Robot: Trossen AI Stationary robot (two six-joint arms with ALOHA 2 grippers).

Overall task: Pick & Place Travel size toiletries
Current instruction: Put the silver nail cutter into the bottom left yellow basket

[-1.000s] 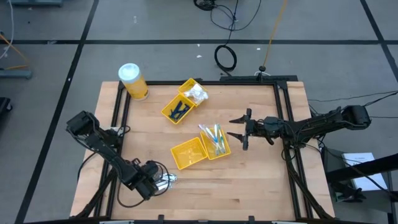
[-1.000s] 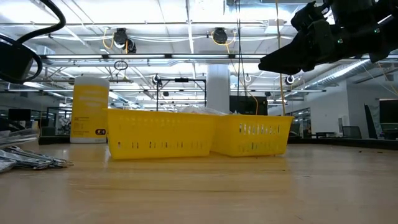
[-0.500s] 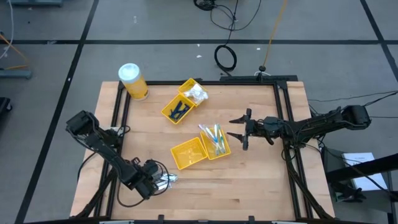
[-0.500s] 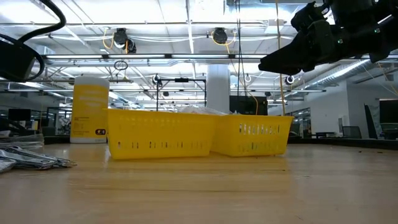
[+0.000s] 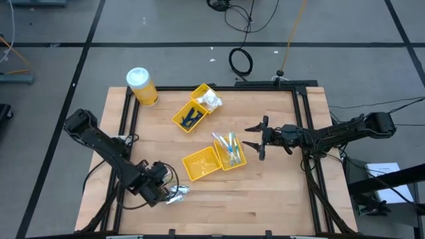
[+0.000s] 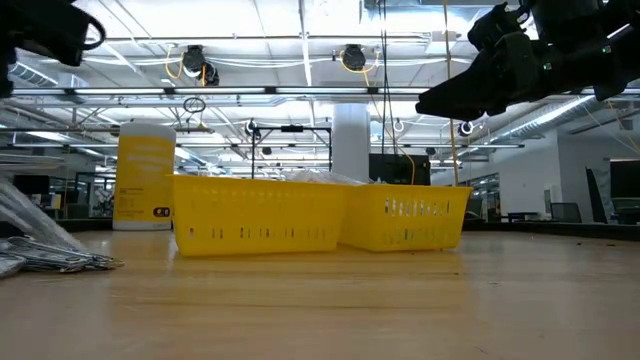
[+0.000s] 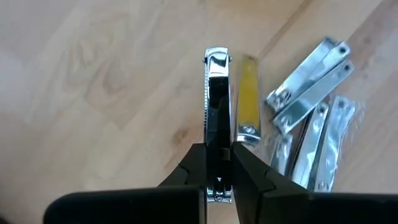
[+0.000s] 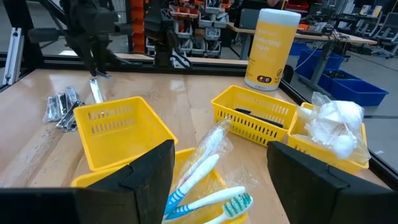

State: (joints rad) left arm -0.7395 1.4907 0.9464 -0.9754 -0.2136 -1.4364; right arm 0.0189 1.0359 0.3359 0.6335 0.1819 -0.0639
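**Left gripper clamped on a nail clipper**

From the high view I see my left gripper (image 5: 161, 192) near the worktop's front left corner, just beside a small heap of silver clippers (image 5: 178, 193). My right gripper (image 5: 255, 138) hovers near the right edge, fingers spread wide and empty, next to the toothbrush tray (image 5: 238, 160).

The low view shows the clipper heap (image 6: 50, 257) lying on the worktop at its left edge, well apart from the yellow trays (image 6: 260, 214).

In my left wrist view the fingers (image 7: 191, 176) are pinched tight on one silver nail clipper (image 7: 217, 106), with the others (image 7: 309, 118) lying on the wood beside it.

My right wrist view looks over toothbrushes (image 8: 205, 193) in their tray.
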